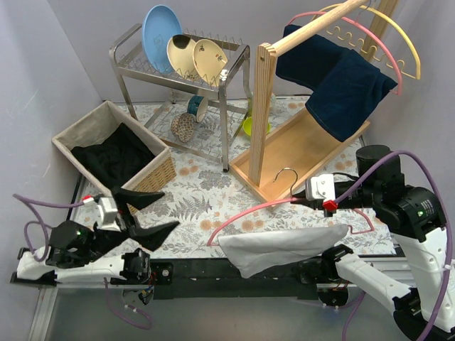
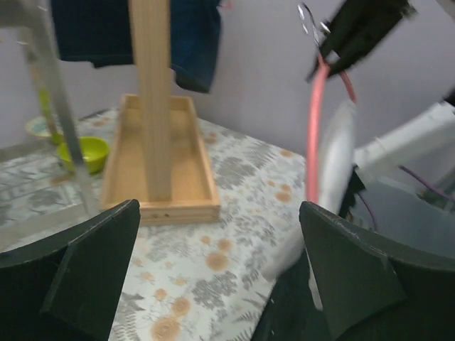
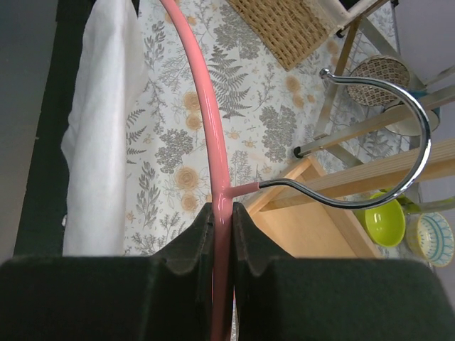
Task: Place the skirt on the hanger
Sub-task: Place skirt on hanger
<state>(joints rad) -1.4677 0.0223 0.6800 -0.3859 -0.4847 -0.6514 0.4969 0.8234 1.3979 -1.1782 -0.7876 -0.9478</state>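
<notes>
A pink hanger (image 1: 249, 211) with a metal hook (image 1: 288, 172) is held high over the table's front edge. A white skirt (image 1: 284, 245) is draped over its lower bar and hangs past the table edge. My right gripper (image 1: 328, 204) is shut on the hanger's arm just beside the hook; the right wrist view shows the hanger (image 3: 206, 121) between the pads (image 3: 199, 231), with the skirt (image 3: 106, 121) at the left. My left gripper (image 1: 149, 213) is open and empty at the front left, apart from the skirt. Its view shows the hanger (image 2: 315, 128) and skirt (image 2: 334, 153) ahead on the right.
A wicker basket (image 1: 160, 170) with black cloth stands at the left. A metal dish rack (image 1: 234, 67) with plates is at the back. A wooden clothes rack (image 1: 298, 149) at the right carries a navy garment (image 1: 341, 78) and spare hangers (image 1: 387, 50). A green bowl (image 1: 256, 126) sits beside it.
</notes>
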